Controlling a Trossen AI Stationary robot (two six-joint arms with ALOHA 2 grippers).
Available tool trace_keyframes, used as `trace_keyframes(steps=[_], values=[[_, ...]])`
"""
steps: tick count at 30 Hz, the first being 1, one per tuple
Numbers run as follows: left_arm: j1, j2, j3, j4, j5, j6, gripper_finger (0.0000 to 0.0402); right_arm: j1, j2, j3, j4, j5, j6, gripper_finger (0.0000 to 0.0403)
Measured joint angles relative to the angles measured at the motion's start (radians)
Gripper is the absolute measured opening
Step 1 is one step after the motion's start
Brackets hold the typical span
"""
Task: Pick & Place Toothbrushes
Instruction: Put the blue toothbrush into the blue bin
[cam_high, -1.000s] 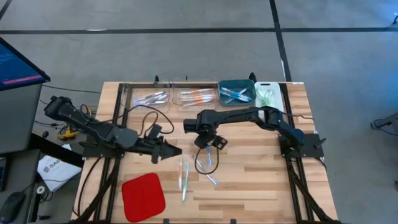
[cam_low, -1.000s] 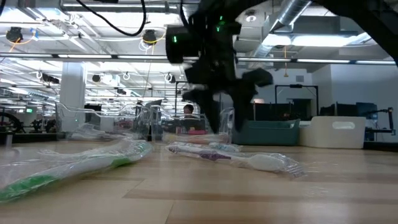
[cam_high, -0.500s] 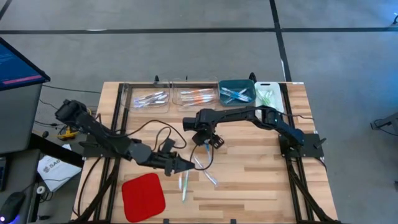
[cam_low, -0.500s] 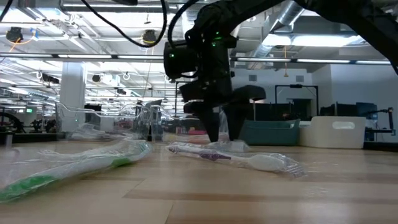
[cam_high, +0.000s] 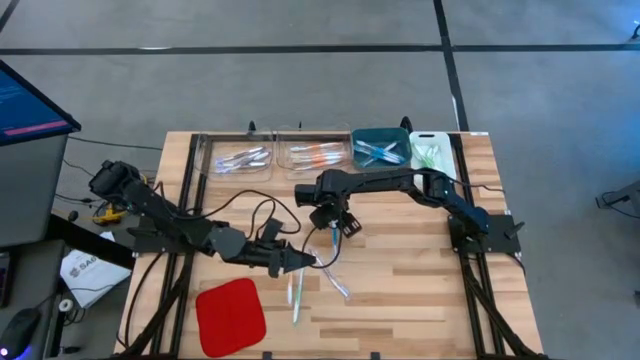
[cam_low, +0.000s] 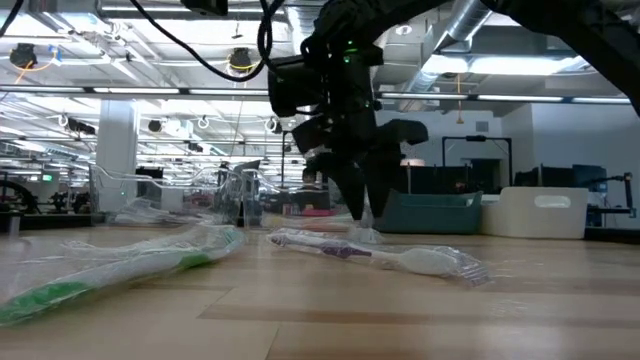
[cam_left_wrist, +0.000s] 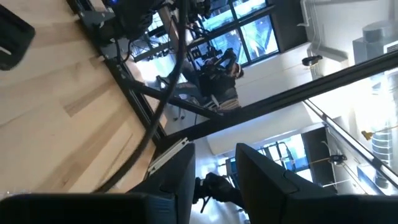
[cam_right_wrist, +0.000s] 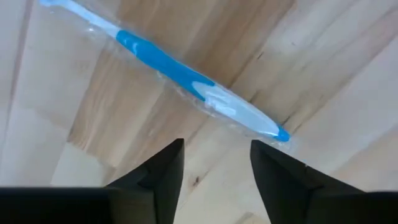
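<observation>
A blue toothbrush (cam_right_wrist: 180, 71) in a clear wrapper lies flat on the wooden table (cam_high: 420, 290), also seen from above (cam_high: 334, 246). My right gripper (cam_right_wrist: 214, 168) points down just over one end of it, open, with bare wood between its fingers (cam_low: 365, 215). Three more wrapped toothbrushes lie nearer the front: a green one (cam_high: 297, 290), showing low (cam_low: 110, 265), an orange one, and a purple-and-white one (cam_low: 390, 255). My left gripper (cam_high: 305, 262) reaches level from the left beside them, open and empty (cam_left_wrist: 214, 177).
Along the far edge stand two clear bins (cam_high: 240, 158) (cam_high: 315, 155), a teal bin (cam_high: 380, 148) and a white bin (cam_high: 428, 150), each with toothbrushes inside. A flat red pad (cam_high: 230, 315) lies at the near left. A loose black cable (cam_high: 255, 210) crosses the table.
My left gripper has swung lower and toward the table's near right, ending beside the green and orange toothbrushes. My right gripper has rolled about its downward axis over the blue toothbrush, and its fingers have drawn closer together. The toothbrushes have not moved.
</observation>
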Motion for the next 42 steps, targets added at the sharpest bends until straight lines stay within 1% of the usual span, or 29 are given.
trace_keyframes(steps=[4, 9, 12, 19, 24, 27, 29, 32, 36, 37, 39, 42], values=[[0.000, 0.000, 0.000, 0.002, -0.001, 0.001, 0.0108, 0.004, -0.001, 0.047, 0.006, -0.011, -0.032, 0.0160], [0.000, 0.000, 0.000, 0.007, 0.000, -0.003, 0.0108, 0.011, 0.005, 0.044, 0.030, -0.041, -0.073, 0.0151], [-0.003, 0.000, 0.000, 0.008, 0.000, -0.007, 0.0108, 0.009, 0.011, 0.003, 0.038, -0.046, -0.082, 0.0152], [-0.021, 0.000, 0.000, 0.021, -0.013, -0.009, 0.0108, 0.008, 0.009, -0.106, 0.076, -0.045, -0.119, 0.0167], [-0.021, 0.000, 0.000, 0.024, -0.017, -0.010, 0.0108, 0.018, 0.007, -0.114, 0.072, -0.044, -0.040, 0.0171], [-0.021, 0.000, -0.001, 0.026, -0.018, -0.009, 0.0108, 0.024, 0.005, -0.109, 0.037, -0.047, -0.001, 0.0167], [-0.021, 0.000, 0.000, 0.027, -0.018, -0.006, 0.0108, 0.029, 0.005, -0.101, 0.024, -0.066, 0.036, 0.0164], [-0.021, 0.000, -0.001, 0.027, -0.017, -0.003, 0.0108, 0.038, 0.005, -0.099, 0.012, -0.097, 0.170, 0.0159], [-0.021, 0.000, -0.001, 0.027, -0.017, 0.001, 0.0108, 0.059, 0.005, -0.099, 0.013, -0.102, 0.398, 0.0154], [-0.021, 0.000, -0.001, 0.027, -0.017, 0.001, 0.0108, 0.064, 0.005, -0.099, 0.013, -0.103, 0.433, 0.0153], [-0.021, 0.000, -0.001, 0.027, -0.017, 0.001, 0.0108, 0.070, 0.005, -0.093, -0.005, -0.104, 0.456, 0.0151], [-0.017, 0.000, -0.001, 0.027, -0.017, 0.001, 0.0108, 0.074, 0.005, -0.058, -0.042, -0.104, 0.438, 0.0148]])
